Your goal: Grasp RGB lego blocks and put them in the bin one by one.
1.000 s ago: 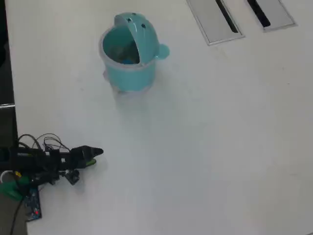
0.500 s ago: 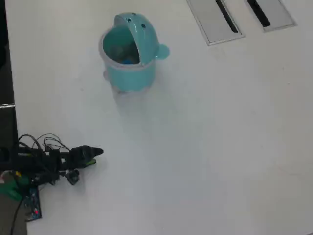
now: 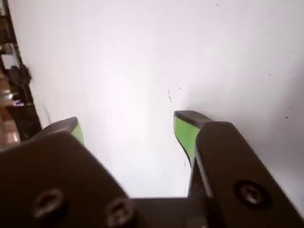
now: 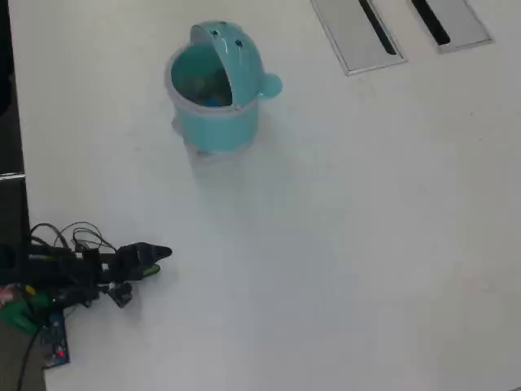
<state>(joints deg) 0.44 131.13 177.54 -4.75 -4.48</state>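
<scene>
Only overhead shows bin [image 4: 213, 114]; wrist shows end effector [image 3: 128, 124] spread.

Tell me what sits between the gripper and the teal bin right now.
Nothing: in the overhead view the white table is bare between the gripper and the teal bin. The wrist view shows open jaws over empty tabletop.
</scene>
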